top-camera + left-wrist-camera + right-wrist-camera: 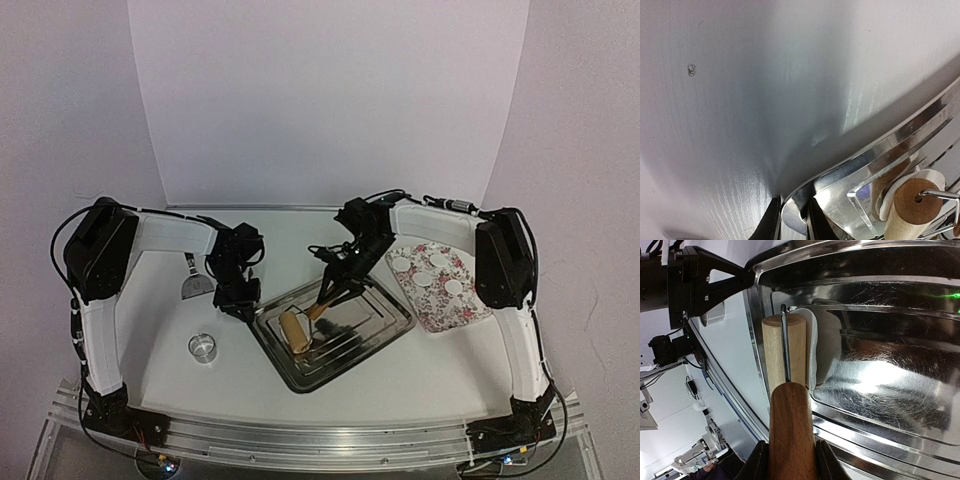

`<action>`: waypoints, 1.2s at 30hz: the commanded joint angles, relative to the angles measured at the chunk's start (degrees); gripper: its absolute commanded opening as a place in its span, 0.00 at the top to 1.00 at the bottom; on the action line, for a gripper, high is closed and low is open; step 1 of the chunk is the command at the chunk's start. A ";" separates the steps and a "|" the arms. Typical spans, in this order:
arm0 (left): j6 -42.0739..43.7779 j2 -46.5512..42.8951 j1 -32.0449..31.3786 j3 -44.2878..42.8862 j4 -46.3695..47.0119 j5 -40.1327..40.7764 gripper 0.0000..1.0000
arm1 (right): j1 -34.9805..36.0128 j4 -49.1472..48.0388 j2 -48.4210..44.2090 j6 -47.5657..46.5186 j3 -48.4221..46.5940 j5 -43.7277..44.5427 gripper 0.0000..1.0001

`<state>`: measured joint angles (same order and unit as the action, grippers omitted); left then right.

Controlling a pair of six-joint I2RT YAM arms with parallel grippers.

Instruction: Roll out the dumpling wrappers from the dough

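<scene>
One ring (pixel 203 347), one roller (pixel 295 330), one tray (pixel 372 312), four dumpling wrappers (pixel 440 260).

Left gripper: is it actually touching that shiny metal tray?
Touching. The left wrist view shows the left gripper with its fingers closed on the corner rim of the metal tray, one on each side.

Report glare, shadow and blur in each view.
Top external: soft, even light, the tray mirroring dark patches. Left wrist: bright streaks on the tray rim, table shaded grey beside it. Right wrist: white hotspot on the tray floor, green flecks at right, rolling pin reflected brown.
</scene>
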<state>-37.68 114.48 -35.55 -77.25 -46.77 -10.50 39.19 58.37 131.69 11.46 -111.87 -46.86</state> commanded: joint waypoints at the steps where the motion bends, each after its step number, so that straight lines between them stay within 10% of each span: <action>1: -0.69 0.40 0.31 0.15 -0.64 3.57 1.00 | 0.99 5.95 5.54 0.52 5.94 24.63 1.00; 36: 6.03 -2.71 2.21 4.16 3.17 5.95 1.00 | -15.55 4.39 -0.82 0.12 18.35 32.62 1.00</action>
<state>-36.65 112.79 -34.99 -74.37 -42.22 -11.64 27.61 55.51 126.18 8.78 -97.70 -53.15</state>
